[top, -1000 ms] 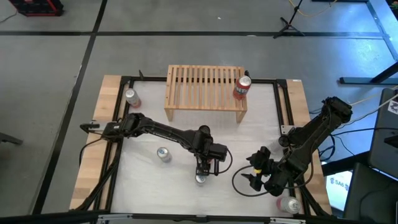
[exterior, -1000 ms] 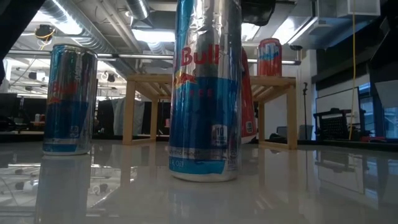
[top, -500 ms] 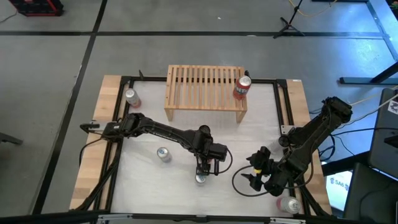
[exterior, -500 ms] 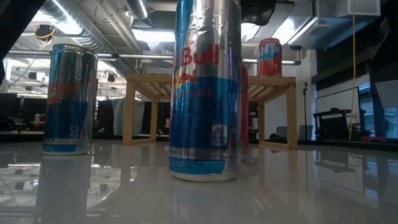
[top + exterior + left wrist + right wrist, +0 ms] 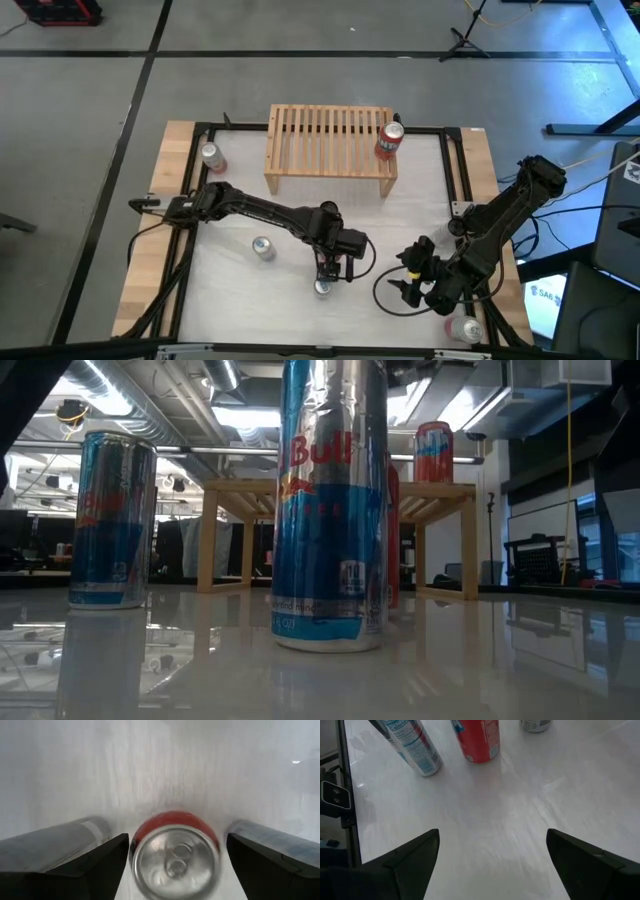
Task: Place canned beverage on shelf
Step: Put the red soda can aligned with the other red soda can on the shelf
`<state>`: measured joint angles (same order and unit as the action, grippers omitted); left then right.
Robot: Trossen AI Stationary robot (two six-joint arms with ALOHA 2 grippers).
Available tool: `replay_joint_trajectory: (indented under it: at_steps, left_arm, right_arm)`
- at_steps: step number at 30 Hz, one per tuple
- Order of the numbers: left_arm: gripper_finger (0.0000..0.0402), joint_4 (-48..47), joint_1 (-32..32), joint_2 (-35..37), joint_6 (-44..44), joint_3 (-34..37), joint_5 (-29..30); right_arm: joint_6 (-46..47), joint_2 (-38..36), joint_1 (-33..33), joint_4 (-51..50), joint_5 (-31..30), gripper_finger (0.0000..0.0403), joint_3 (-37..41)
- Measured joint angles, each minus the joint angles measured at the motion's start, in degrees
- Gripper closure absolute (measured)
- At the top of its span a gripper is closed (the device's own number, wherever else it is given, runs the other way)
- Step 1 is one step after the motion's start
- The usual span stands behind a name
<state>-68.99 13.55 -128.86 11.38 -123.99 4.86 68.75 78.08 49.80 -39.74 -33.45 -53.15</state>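
Note:
A red can (image 5: 175, 855) stands upright on the white table, directly below my left gripper (image 5: 177, 842). The gripper points down with its fingers open, one on either side of the can's top and apart from it. In the high view my left gripper (image 5: 332, 270) hides this can. In the low view only a red strip (image 5: 393, 530) of the can shows behind a blue-and-silver can (image 5: 330, 510). The light-wood slatted shelf (image 5: 330, 145) stands at the far side with another red can (image 5: 388, 141) on its right end. My right gripper (image 5: 405, 290) is open and empty.
The blue-and-silver can (image 5: 322, 288) stands just near-side of my left gripper. A second blue can (image 5: 262, 248) stands to its left. One can (image 5: 212, 156) stands left of the shelf and another (image 5: 463, 328) at the near right corner. Most of the shelf's slats are bare.
In the low view the red strip behind the blue can has narrowed, so the red can has shifted a little toward the table's left. Less of the dark gripper above it shows at the top of that view. The other cans and my right arm have kept still.

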Motion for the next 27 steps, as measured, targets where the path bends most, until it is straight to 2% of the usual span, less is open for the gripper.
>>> replay_joint_trajectory:
  at_steps: [7,11,14,20,23,27]
  left_arm:
    - [0.0077,-10.08,1.71,0.83,0.79,-11.05,3.23]
    - [0.0077,-10.52,2.57,7.73,3.59,-7.92,4.1]
    - [0.0077,-11.16,3.9,12.86,5.14,-5.17,8.64]
    - [0.0077,-10.53,6.6,24.51,10.0,7.26,14.47]
    - [0.0077,-7.66,8.78,32.17,13.61,17.78,15.09]
    - [0.0077,-0.61,12.12,43.46,19.4,33.27,15.18]
  right_arm:
    - [-0.36,0.0,-0.13,5.09,-1.16,0.0047,-0.04]
    - [-4.11,0.0,-1.97,11.87,-1.94,0.0047,-0.04]
    - [-9.61,0.0,-4.6,18.86,-2.25,0.0047,-0.09]
    - [-23.95,0.0,-12.92,28.67,1.09,0.0047,-0.09]
    - [-30.8,1.21,-16.86,32.92,5.08,0.0047,-1.28]
    - [-36.31,4.78,-21.2,30.05,9.43,0.0047,-7.13]
